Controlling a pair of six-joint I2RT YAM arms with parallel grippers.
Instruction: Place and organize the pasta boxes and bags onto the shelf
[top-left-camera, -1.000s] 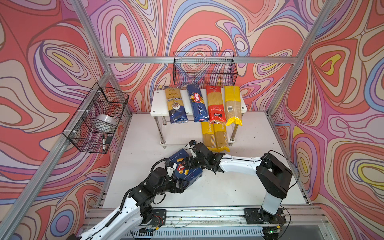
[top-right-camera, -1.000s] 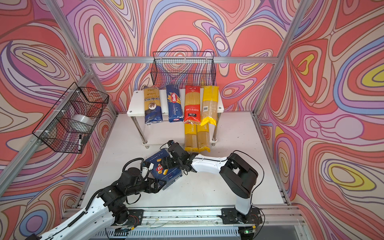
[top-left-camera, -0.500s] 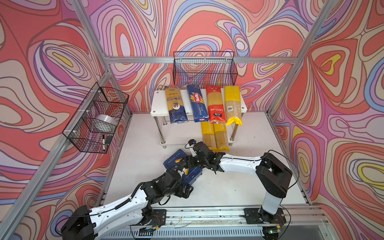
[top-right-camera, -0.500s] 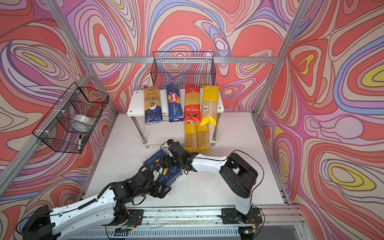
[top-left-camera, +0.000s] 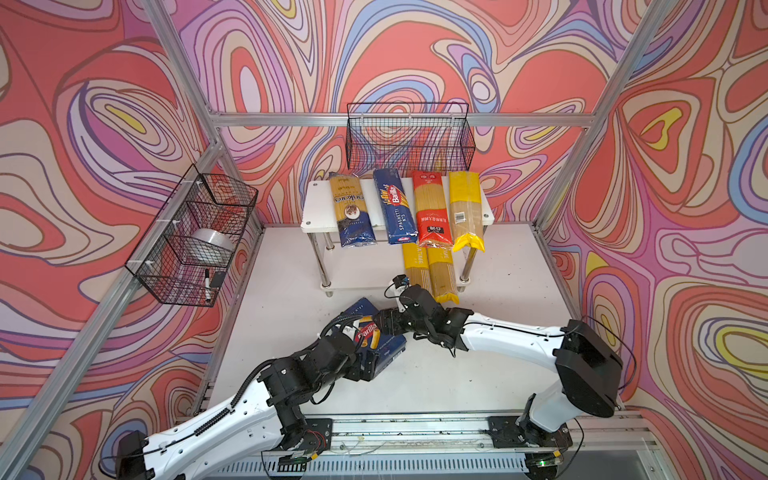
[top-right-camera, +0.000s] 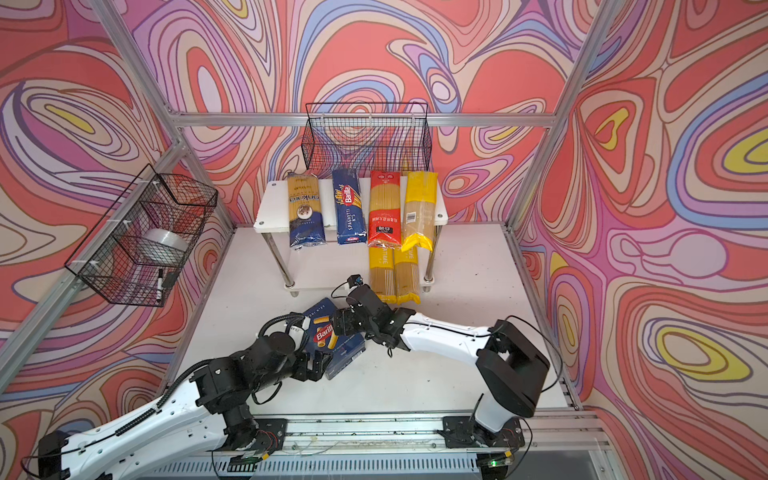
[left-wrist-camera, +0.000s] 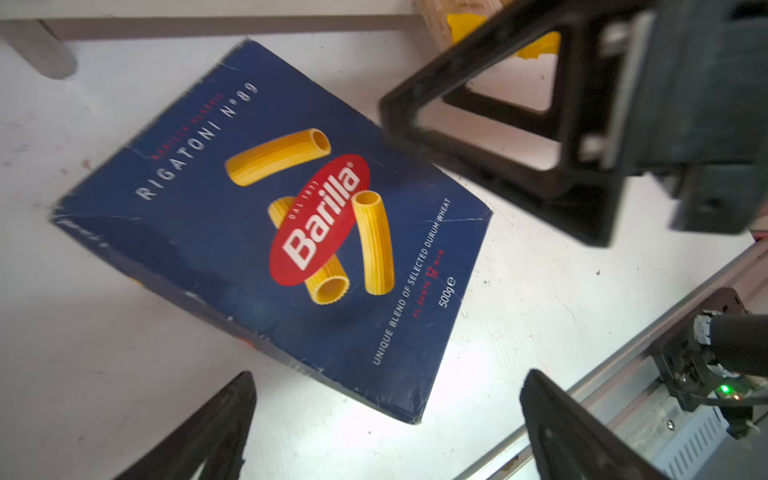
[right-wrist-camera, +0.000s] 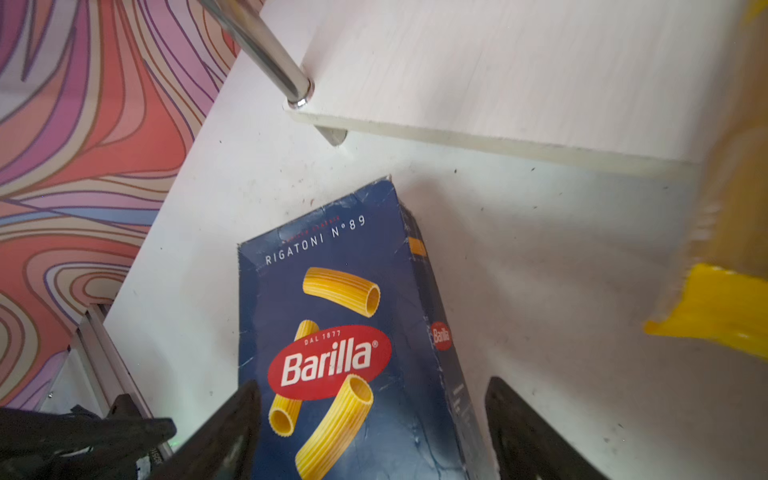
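Observation:
The wide blue Barilla rigatoni box (top-left-camera: 390, 348) (top-right-camera: 328, 332) (left-wrist-camera: 266, 232) (right-wrist-camera: 332, 316) lies face up on the table in front of the shelf (top-left-camera: 316, 210) (top-right-camera: 270, 208). My right gripper (top-left-camera: 382, 322) (top-right-camera: 343, 324) (right-wrist-camera: 372, 380) is open, one finger on each side of the box's near end. My left gripper (top-left-camera: 368, 365) (top-right-camera: 316, 365) (left-wrist-camera: 388, 374) is open just short of the box's corner, holding nothing. On the top board lie the ankara bag (top-left-camera: 349, 212), the Spaghetti box (top-left-camera: 395, 212), a red bag (top-left-camera: 430, 212) and a yellow bag (top-left-camera: 465, 212). Two yellow bags (top-left-camera: 430, 270) lie on the lower board.
A black wire basket (top-left-camera: 409, 137) hangs on the back wall above the shelf. Another wire basket (top-left-camera: 195, 232) on the left wall holds a tape roll and a marker. The left half of the lower board (right-wrist-camera: 498, 83) is bare. A metal rail (top-left-camera: 415, 428) runs along the front edge.
My left arm has risen a little, and its gripper has stayed close to the rigatoni box. The right gripper has stayed over the box, which has barely shifted.

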